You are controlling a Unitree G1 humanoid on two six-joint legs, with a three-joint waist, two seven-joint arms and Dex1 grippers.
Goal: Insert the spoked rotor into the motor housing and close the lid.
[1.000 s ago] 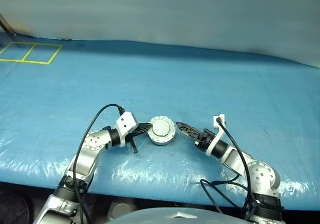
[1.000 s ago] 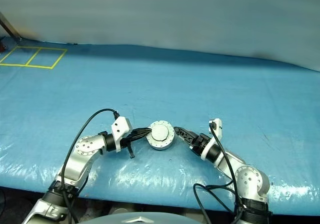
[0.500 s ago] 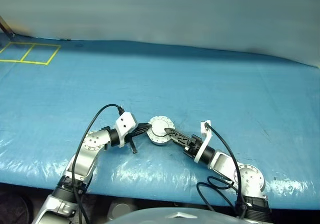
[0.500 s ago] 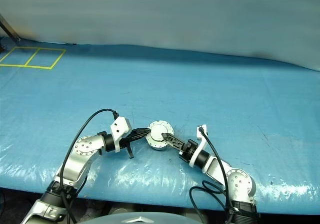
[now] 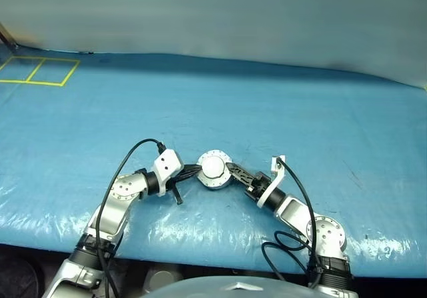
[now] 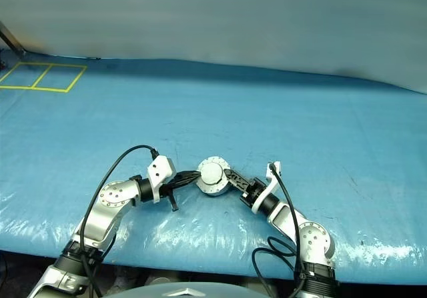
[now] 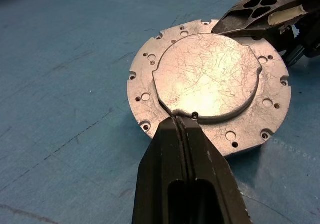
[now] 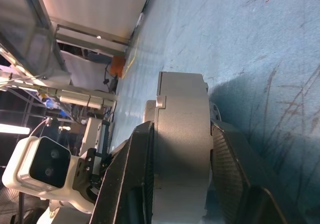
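Silver metal, the closed motor housing lies on the blue table cover between the two arms, with the lid shut on top and its smooth outer face up.

The left arm comes in from the left, bent at the elbow. Its left gripper points toward the housing, and its fingers are pressed together. The right arm reaches in from the lower right, and the right gripper lies nearly flat at the right edge of the housing.

The left wrist view shows what the head views do not: the tip of the shut fingers rests at the edge of the raised circle on the lid, beside a small notch. The right wrist view shows the housing from the side, with one black finger on each flat face, so this claw pinches the housing across its thickness.

One second ago the right gripper stood apart from the housing, spread wide. Since then it moved in to the housing and narrowed on it. The left gripper and the housing kept their place.
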